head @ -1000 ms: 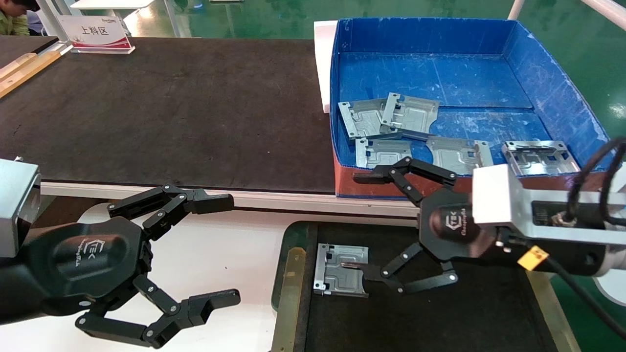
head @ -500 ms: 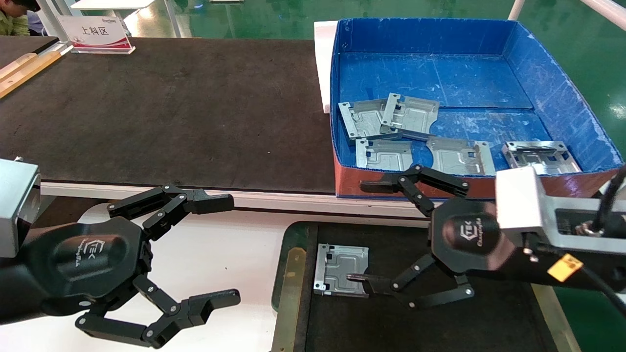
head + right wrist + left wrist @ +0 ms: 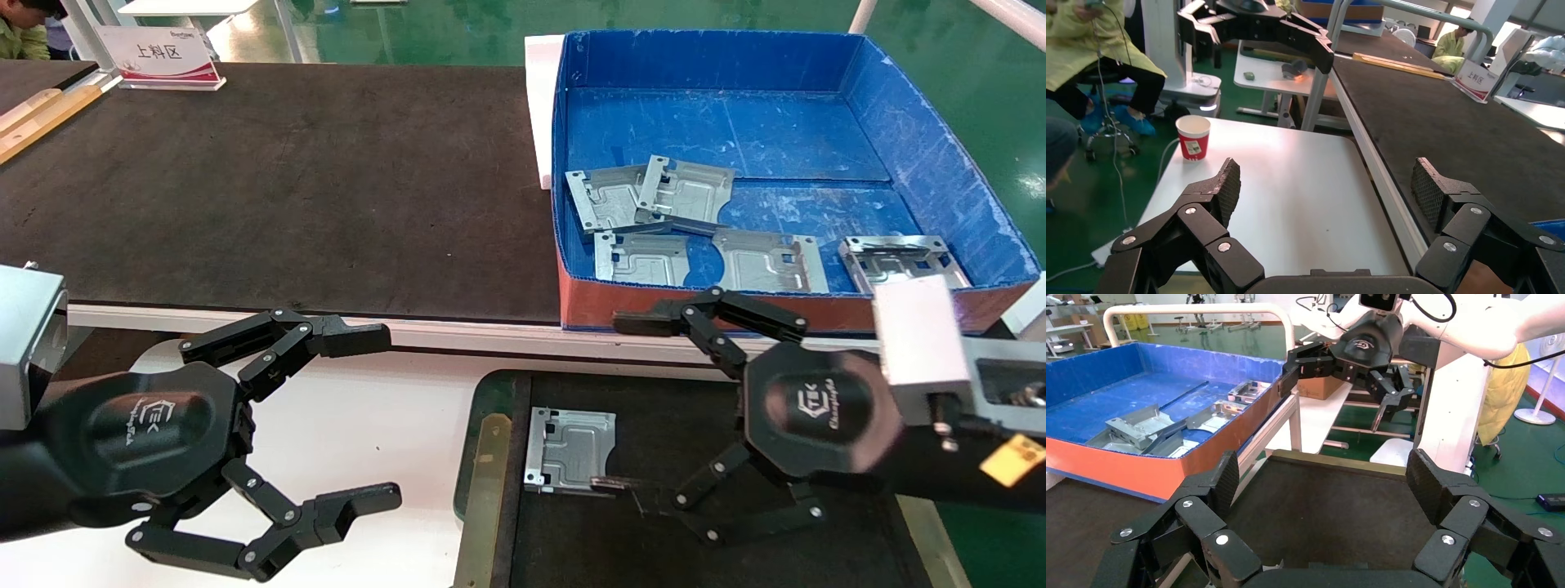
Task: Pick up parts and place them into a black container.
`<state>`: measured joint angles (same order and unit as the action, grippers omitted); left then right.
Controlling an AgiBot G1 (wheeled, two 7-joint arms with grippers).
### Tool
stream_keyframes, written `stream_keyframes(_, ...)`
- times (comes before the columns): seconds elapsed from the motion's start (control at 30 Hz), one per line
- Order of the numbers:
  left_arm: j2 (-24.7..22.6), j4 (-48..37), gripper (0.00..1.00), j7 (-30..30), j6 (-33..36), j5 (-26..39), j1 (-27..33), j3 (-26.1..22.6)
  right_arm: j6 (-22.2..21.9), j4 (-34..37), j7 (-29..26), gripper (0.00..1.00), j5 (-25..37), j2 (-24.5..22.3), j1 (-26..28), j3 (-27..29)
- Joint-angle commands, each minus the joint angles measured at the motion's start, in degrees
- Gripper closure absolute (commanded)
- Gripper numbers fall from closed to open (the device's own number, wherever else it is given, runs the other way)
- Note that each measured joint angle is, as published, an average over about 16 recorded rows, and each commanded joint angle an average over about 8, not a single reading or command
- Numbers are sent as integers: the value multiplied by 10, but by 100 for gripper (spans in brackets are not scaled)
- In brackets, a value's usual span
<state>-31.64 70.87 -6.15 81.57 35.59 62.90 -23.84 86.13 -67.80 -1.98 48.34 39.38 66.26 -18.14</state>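
In the head view, the left gripper, a black linkage-type unit, occupies the lower left of the frame over the white tabletop, with its two fingers spread wide apart and nothing between them. At upper left, a white placard with a red base stands on the dark matte work surface that spans the upper left and centre. At lower centre lies the black container, a wide shallow tray with a matte black floor and a thin greenish-brass rim with rounded corners. One silver-grey stamped sheet-metal part, flat and roughly square with embossed grooves, rests on the tray floor near the tray's left rim. The right gripper sits at lower right, above the tray floor, with its fingers spread wide apart and holding nothing; the lower fingertip is at the right-hand edge of the placed part, and whether it touches the part cannot be determined. The upper finger lies in front of the red-brown front wall of the deep blue corrugated box, which fills the upper right. Five further sheet-metal parts lie on the box floor near its front wall, the two leftmost overlapping. In the right wrist view, a red and white paper cup stands on the white tabletop.
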Motion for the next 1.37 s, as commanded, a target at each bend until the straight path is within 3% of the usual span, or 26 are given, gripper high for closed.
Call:
stream_keyframes(0.03,0,0,0,0,0,0,0,0,0,-5,-8,0,-6,-4,-4,2)
stream_keyframes(0.77,0,0,0,0,0,0,0,0,-4,-58,-88,0,-65,-44,-47,21)
stream_keyframes(1.37,0,0,0,0,0,0,0,0,-5,-60,-90,0,-69,-46,-49,23)
